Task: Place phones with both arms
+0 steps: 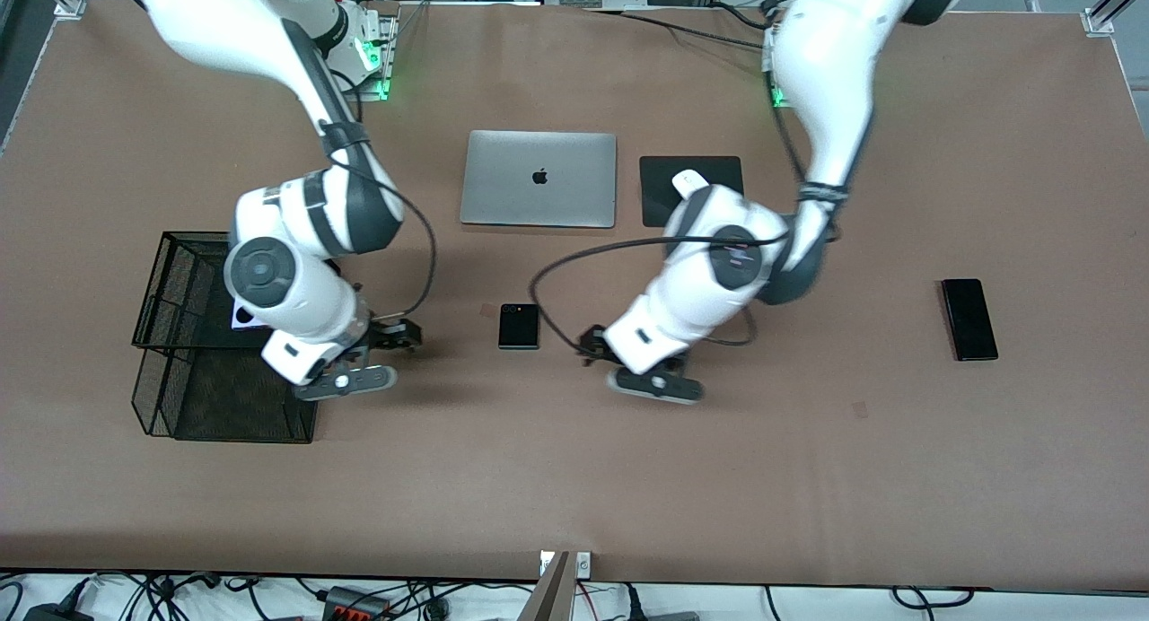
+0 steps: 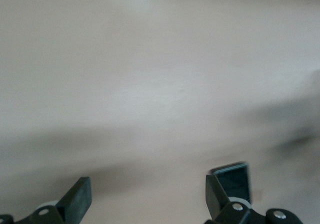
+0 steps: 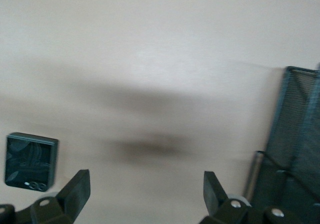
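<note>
Grippers wide, nothing held

Both arms are well above the middle of the brown table (image 1: 574,477). Right gripper (image 1: 355,356) hangs by the wire basket (image 1: 179,334), its fingers (image 3: 75,191) spread wide on bare air; the right wrist view shows the basket's mesh wall close at hand. Left gripper (image 1: 642,370) hangs over open table, fingers (image 2: 77,196) spread wide too, nothing between them.

Squarish black phone (image 1: 519,326) lies flat on the table between the two grippers, touching neither, nearer the front camera than the closed laptop (image 1: 539,179). It also shows in the right wrist view (image 3: 30,161), two small lenses at one edge. A small dark squarish thing peeks out at the left gripper's finger in the left wrist view; cannot tell what it is.

Long black phone (image 1: 969,319) lies flat, well apart, toward the left arm's end of the table. White-edged thing (image 1: 244,317) in the basket is mostly hidden by the right arm; cannot tell what it is.

Mouse (image 1: 689,183) sits on the black mat (image 1: 691,177) beside the laptop, partly under the left arm
</note>
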Robot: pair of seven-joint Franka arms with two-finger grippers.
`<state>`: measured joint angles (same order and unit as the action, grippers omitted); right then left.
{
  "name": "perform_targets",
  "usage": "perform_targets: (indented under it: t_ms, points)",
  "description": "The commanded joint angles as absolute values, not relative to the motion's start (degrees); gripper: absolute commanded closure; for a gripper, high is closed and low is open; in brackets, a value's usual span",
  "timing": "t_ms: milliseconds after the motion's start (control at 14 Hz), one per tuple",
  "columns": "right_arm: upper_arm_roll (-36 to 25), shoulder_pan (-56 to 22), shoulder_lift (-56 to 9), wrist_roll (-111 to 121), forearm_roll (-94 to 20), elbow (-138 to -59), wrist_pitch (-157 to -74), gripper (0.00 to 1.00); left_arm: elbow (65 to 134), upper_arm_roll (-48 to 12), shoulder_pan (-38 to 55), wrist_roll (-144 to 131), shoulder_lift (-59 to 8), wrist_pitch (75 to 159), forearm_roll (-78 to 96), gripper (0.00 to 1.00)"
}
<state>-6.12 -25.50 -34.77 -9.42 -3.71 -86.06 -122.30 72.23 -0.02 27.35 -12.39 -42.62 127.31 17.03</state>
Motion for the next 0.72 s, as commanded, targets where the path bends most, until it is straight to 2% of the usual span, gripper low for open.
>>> perform_targets:
  t_ms: [0, 287, 430, 645]
  points:
    - [-6.3, -29.6, -38.0, -16.1, -4.1, -85.4, -126.5, 0.0, 78.7, -1.7, 20.2, -1.8, -35.5, 121.0, 15.9, 0.0]
    - [-6.3, -33.9, -42.2, -24.6, -4.2, -85.3, -133.3, 0.0, 92.5, -2.3, 9.7, 12.9, -28.9, 121.2, 17.6, 0.0]
    - [-6.3, -36.3, -43.8, -29.9, -4.1, -85.3, -133.7, 0.0, 94.7, -2.2, 6.1, 17.2, -27.4, 120.6, 17.1, 0.0]
    - [-6.3, -38.8, -46.3, -35.1, -4.1, -85.3, -138.8, 0.0, 97.8, -2.1, -0.9, 19.9, -26.8, 121.2, 11.8, 0.0]
